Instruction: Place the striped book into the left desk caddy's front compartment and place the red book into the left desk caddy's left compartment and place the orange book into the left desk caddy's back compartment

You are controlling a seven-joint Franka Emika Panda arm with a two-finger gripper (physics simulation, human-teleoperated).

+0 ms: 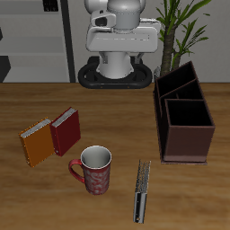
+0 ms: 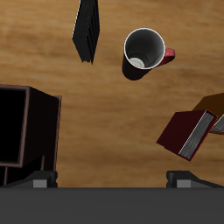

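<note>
- Exterior view: the left desk caddy (image 1: 185, 119), a dark maroon box with black dividers, stands on the wooden table (image 1: 108, 108) toward one side, its compartments showing nothing inside.
- The striped book (image 1: 142, 190) lies near the table's front edge, just beside a red patterned mug (image 1: 93, 169) with a white interior.
- The red book (image 1: 66, 130) and the orange book (image 1: 37, 142) lie side by side and touching, well apart from the caddy, on the far side of the mug from it.
- The robot's white base (image 1: 117, 40) stands at the back, a potted plant (image 1: 184, 31) beside it; the gripper is visible in this view.
- Wrist view: the gripper (image 2: 112, 181) hangs above the table with its fingertips (image 2: 39, 181) spread wide apart and nothing between them.
- Beneath it appear the striped book (image 2: 87, 31), the mug (image 2: 143, 51), the red book (image 2: 186, 133), a sliver of the orange book (image 2: 215, 107) and a corner of the caddy (image 2: 31, 127).
</note>
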